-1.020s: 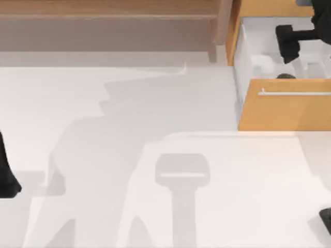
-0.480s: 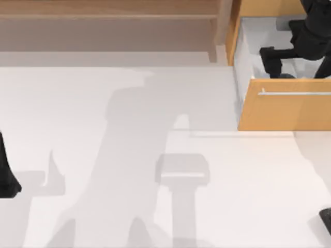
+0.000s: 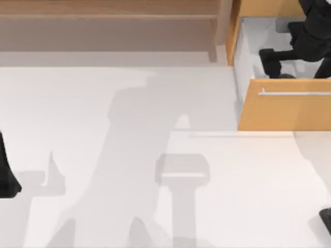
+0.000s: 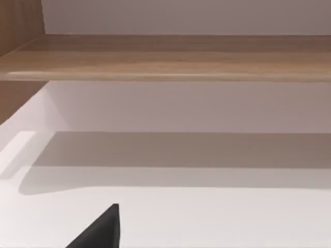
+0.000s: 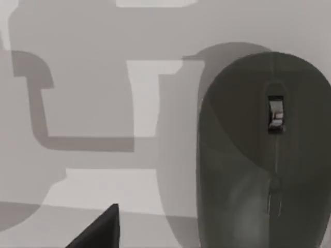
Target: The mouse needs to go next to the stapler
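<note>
The mouse (image 5: pixel 264 155) is a glossy black dome with a scroll wheel, lying on the pale floor of the open drawer (image 3: pixel 248 46). From above only a sliver of the mouse (image 3: pixel 285 76) peeks out behind the orange drawer front (image 3: pixel 284 111). My right gripper (image 3: pixel 271 63) reaches down into the drawer just above and beside the mouse, open, with nothing held. One of its fingertips (image 5: pixel 98 230) shows close to the camera, clear of the mouse. The stapler is partly in view at the table's lower right edge. My left gripper (image 3: pixel 9 181) is parked at the table's left edge, open.
A wooden shelf (image 3: pixel 108 13) runs along the back of the table and also appears as the shelf (image 4: pixel 165 57) in the left wrist view. The drawer's orange side wall (image 3: pixel 234 36) and front hem in the right arm. Arm shadows fall across the white tabletop (image 3: pixel 155 103).
Since a second ago my right gripper has swung left and lower inside the drawer, toward the mouse. In the last half second it has hardly moved. The left arm is still.
</note>
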You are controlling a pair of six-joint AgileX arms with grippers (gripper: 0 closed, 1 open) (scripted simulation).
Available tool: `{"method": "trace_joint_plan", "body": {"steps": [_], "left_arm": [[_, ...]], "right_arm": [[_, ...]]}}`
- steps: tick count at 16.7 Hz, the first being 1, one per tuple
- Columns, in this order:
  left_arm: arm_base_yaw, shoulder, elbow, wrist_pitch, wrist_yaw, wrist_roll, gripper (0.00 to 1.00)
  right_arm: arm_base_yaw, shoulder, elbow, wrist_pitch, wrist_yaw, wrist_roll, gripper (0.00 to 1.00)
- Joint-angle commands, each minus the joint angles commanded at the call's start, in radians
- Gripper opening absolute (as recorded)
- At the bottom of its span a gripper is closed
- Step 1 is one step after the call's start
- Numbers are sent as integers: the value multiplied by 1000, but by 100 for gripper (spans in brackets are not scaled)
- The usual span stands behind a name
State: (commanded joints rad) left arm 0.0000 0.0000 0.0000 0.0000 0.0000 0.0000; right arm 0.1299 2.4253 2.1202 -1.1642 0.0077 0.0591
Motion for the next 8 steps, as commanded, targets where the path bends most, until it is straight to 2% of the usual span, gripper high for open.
{"method": "trace_joint_plan", "body": {"steps": [8], "left_arm": [[0,0,0,0,0,0,100]], "right_arm": [[1,9,-29,43,1,1,100]]}}
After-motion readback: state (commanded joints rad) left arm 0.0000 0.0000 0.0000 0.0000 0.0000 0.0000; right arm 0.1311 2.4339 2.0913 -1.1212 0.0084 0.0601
